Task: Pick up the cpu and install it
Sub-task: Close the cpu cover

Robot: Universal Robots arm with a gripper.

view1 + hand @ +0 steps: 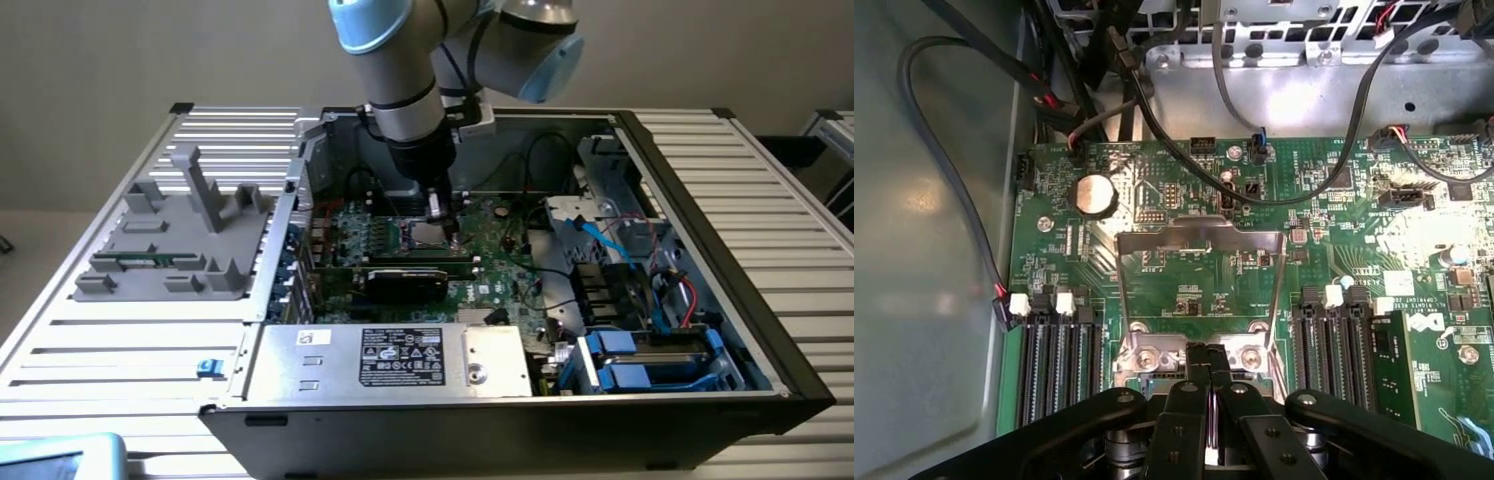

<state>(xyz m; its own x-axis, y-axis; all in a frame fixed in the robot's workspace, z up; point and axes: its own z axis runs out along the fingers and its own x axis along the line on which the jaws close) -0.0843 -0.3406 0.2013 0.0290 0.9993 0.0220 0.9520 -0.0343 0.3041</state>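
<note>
A slatted tabletop (pixel 747 200) carries an open computer case (pixel 400 420), and the arm (pixel 400 70) is reached down into it over the green motherboard (pixel 1154 180). A grey fixture tray (pixel 174 240) is seen on the exterior view's left of the case, well apart from the work.

The pick-up is judged to be done. The cpu (pixel 426 237) is seen lying flat in the socket area near the middle of the board, directly below the jaws, and not on the tabletop. The installing is judged unfinished, since the socket's metal retention frame (pixel 1199 240) is stood up, hinged open, and is not folded down over the chip.

The cpu is shown as a small flat square with a shiny silver-grey metal top; its edges cannot be made out. The jaws are closed right together, with the tips pointed down at the socket. Nothing is seen pinched between them, and whether the tips touch the chip cannot be told.
</note>
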